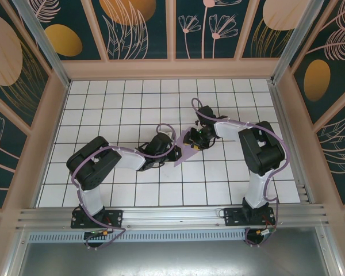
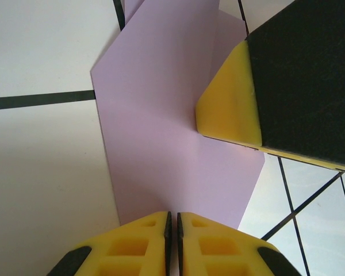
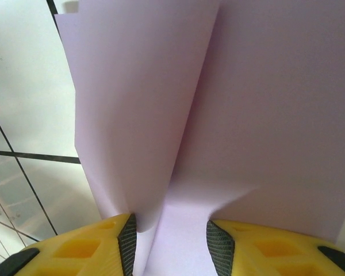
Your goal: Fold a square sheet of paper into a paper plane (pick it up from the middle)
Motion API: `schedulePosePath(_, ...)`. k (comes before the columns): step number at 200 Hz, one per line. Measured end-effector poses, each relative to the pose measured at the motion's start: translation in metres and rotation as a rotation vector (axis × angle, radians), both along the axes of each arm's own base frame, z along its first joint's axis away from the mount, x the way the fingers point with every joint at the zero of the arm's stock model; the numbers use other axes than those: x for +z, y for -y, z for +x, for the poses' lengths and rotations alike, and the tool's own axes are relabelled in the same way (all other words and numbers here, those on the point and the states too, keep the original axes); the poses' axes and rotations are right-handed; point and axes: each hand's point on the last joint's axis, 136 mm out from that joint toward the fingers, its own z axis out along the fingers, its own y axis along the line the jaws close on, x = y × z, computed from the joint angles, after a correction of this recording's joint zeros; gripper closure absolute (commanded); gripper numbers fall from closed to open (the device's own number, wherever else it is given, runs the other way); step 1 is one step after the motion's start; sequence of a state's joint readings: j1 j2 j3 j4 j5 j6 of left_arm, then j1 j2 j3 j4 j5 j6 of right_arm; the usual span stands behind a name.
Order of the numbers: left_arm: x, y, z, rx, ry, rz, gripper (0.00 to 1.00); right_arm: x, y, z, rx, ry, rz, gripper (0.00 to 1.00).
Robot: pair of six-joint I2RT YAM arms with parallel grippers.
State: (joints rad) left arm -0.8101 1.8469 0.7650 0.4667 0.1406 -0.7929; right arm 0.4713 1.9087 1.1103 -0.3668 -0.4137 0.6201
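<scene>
One sheet of paper point(image 1: 188, 150) is lying at the middle of the bench point(image 1: 132, 98), between the two grippers. It is thin, matt, pale lavender and plain, and is already showing creases. From above it is tapering to a point towards the left arm. In the right wrist view one flap of the sheet point(image 3: 132, 115) is curling upright while the rest is lying flatter.

The left gripper point(image 2: 172, 230) is sitting at the sheet's near edge with its two yellow fingers drawn to a hairline slit; whether paper is caught in it cannot be told. The right gripper point(image 3: 169, 241) is standing about half open, the raised flap passing between its fingers. One yellow, black-backed finger point(image 2: 227, 98) is resting on the paper.

The bench is showing white square tiles with dark joints.
</scene>
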Motion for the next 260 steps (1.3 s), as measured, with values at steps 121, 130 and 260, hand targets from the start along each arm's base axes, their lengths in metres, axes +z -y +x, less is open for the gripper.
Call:
schedulePosePath(121, 0.0002, 0.0006, -0.0007, -0.008, 0.002, 0.000, 0.84, -0.0006, -0.0005, 0.0015, -0.045, -0.013, -0.013, 0.51)
schedulePosePath(130, 0.0002, 0.0006, -0.0007, -0.008, 0.002, 0.000, 0.85, -0.0010, 0.0005, 0.0015, -0.056, -0.017, -0.019, 0.55)
schedulePosePath(260, -0.0002, 0.0001, -0.0006, -0.012, 0.007, 0.006, 0.87, -0.0052, 0.0041, 0.0008, -0.087, -0.032, -0.049, 0.60)
